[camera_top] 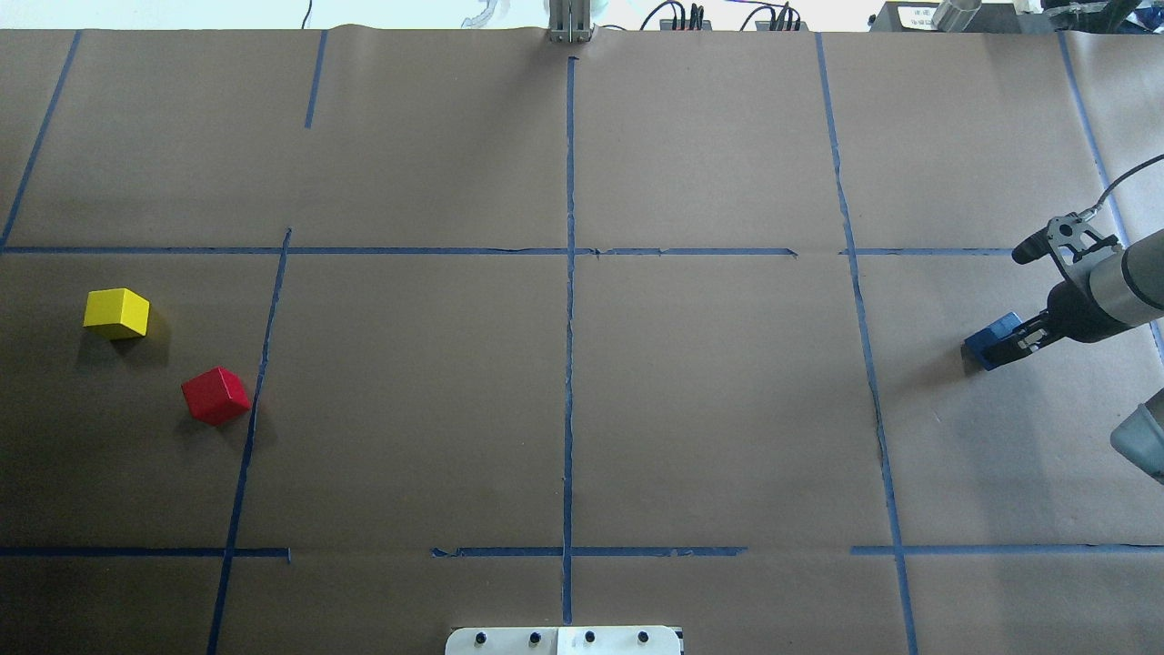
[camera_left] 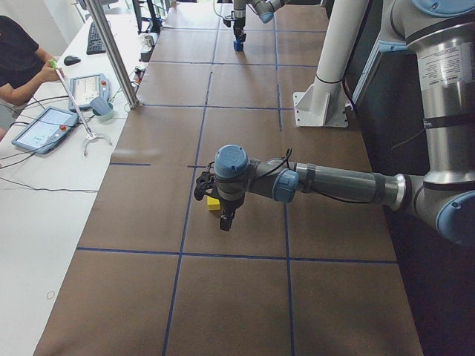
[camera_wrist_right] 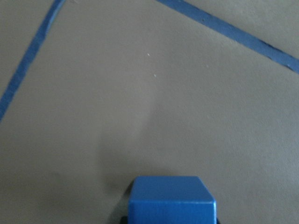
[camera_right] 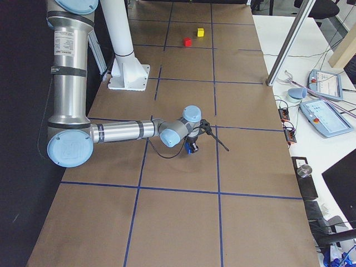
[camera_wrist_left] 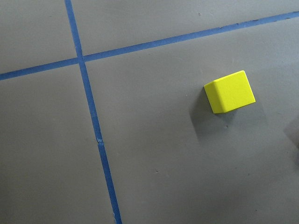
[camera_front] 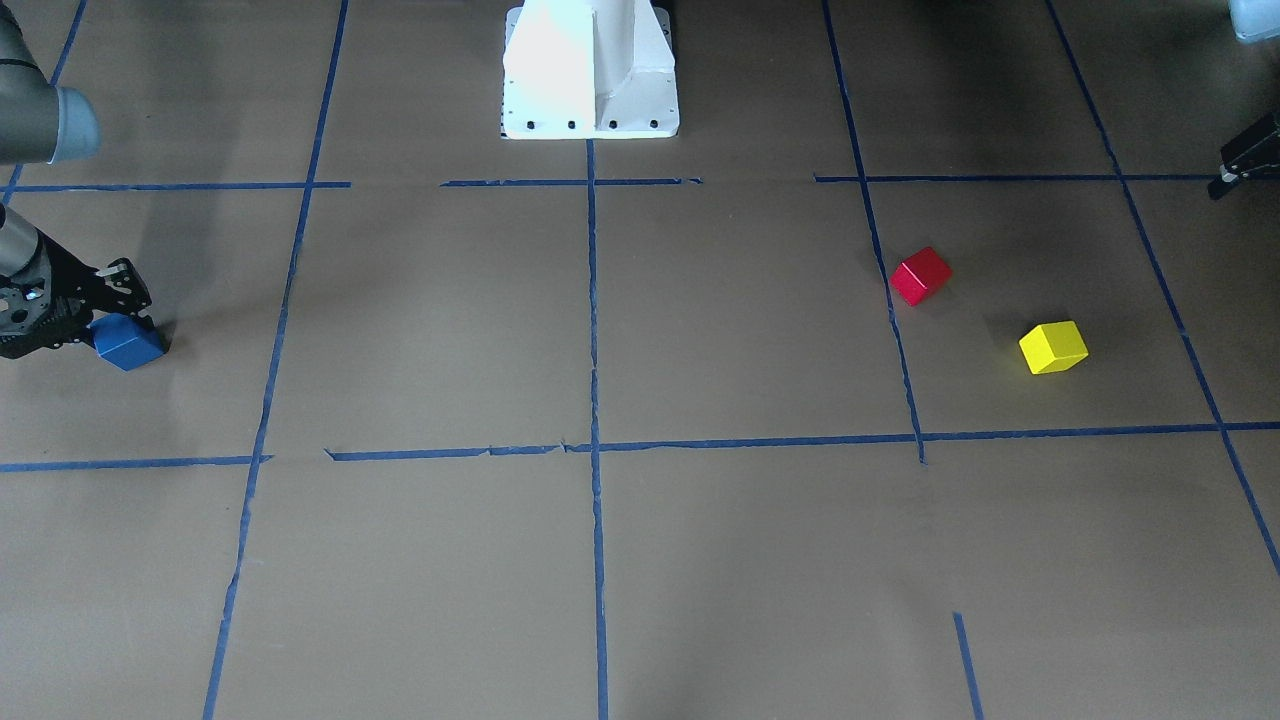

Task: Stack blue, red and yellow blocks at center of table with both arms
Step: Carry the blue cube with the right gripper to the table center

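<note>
The blue block [camera_front: 128, 343] sits low at the table's far right end, seen from the robot. My right gripper [camera_front: 122, 328] is shut on it; the block also shows in the overhead view [camera_top: 991, 337] and at the bottom of the right wrist view [camera_wrist_right: 172, 199]. The red block [camera_top: 215, 396] and yellow block [camera_top: 116, 312] lie apart on the paper at the robot's left end. My left gripper [camera_left: 224, 219] hovers near the yellow block [camera_wrist_left: 230, 92], without touching it. Only its edge [camera_front: 1240, 165] shows in the front view, so I cannot tell whether it is open.
Brown paper with a grid of blue tape lines [camera_top: 569, 318] covers the table. The white robot base [camera_front: 590, 70] stands at the table's near-robot edge. An operator and tablets [camera_left: 44, 126] are at a side desk.
</note>
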`<state>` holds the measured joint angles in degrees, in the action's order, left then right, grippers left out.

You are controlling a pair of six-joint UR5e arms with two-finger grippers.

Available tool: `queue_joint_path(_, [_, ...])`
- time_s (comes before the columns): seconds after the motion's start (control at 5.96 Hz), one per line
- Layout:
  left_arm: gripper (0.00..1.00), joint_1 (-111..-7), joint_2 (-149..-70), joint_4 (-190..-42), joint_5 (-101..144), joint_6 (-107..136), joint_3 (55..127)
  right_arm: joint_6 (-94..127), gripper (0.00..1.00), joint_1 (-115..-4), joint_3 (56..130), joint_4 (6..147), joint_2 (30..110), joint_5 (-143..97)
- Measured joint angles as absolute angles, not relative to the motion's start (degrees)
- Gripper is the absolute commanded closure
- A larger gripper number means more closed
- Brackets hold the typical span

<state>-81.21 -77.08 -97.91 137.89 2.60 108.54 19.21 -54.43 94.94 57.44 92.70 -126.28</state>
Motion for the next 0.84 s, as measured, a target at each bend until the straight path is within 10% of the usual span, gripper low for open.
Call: queue_joint_path(0.84, [0.00, -81.2, -76.8, -97.9, 137.8, 2.8, 107.9, 57.9, 1.00, -38.6, 98.3, 61.7, 72.1, -118.2])
